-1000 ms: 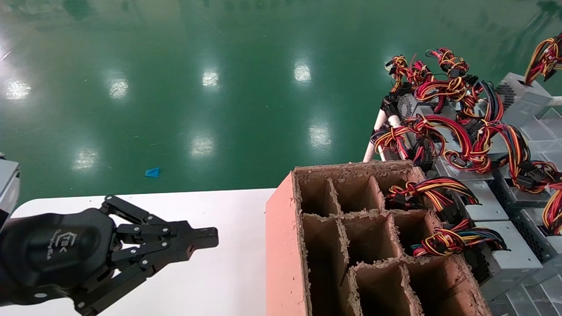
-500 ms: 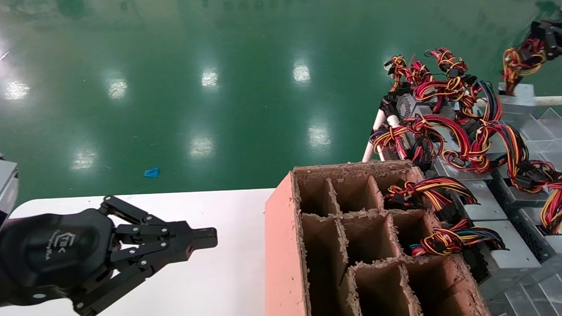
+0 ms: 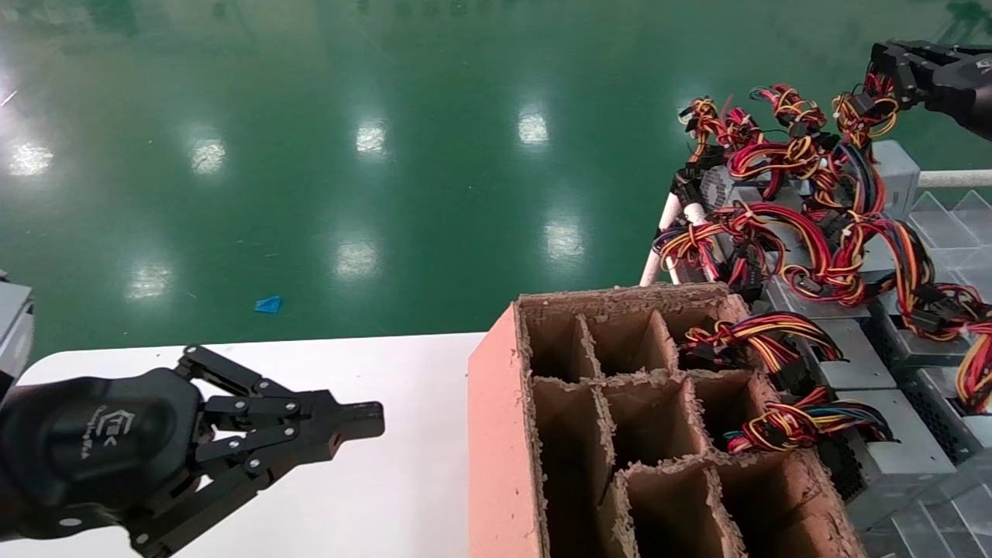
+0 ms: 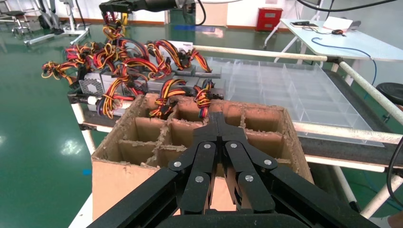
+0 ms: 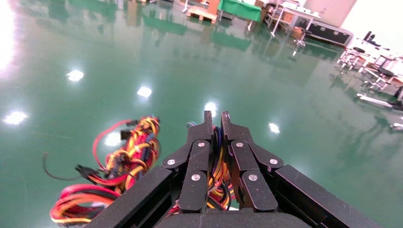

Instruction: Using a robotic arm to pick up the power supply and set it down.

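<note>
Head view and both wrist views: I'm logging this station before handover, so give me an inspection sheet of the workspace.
Surface: white table, bare where visible.
Job's things: power supply hanging by its wires from the right gripper, above the rack of other supplies.
Clutter: divided cardboard box; wire bundles hang over its edge.
Grippers: left gripper shut, empty, over the table; right shut on the wires.
Cables: red, yellow, black bundles tangled across the rack.
Surroundings: green floor, blue scrap.
</note>
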Available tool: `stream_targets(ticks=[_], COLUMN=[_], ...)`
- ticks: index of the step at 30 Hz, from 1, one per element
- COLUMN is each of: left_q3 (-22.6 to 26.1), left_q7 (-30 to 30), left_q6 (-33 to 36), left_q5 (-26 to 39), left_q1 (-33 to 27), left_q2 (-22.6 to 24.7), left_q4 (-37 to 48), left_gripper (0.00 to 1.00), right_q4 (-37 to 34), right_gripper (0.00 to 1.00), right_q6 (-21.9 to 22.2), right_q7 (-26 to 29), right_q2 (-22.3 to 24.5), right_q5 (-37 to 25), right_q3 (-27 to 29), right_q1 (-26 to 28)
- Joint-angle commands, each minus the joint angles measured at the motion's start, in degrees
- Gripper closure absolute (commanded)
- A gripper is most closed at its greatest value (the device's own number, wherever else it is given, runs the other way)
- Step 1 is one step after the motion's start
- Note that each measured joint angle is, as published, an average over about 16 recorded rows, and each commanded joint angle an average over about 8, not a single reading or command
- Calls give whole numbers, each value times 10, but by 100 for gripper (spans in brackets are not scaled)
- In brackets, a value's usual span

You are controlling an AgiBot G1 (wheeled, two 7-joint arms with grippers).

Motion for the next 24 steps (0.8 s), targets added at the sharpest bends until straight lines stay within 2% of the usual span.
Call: stream_targets(ticks=[1, 24], left_q3=[0, 0], left_q7=[0, 0], left_q6=[0, 0], left_q5=[0, 0], left_q1=[0, 0], left_q2=[0, 0], left_q4=[0, 0], left_gripper=[100, 100], right_q4=[1, -1], right_gripper=[100, 100], right_q6=[-5, 5], right_q7=[1, -11], right_q2=[-3, 11], right_q5=[5, 23], right_q3=[3, 16], right_q1=[-2, -34])
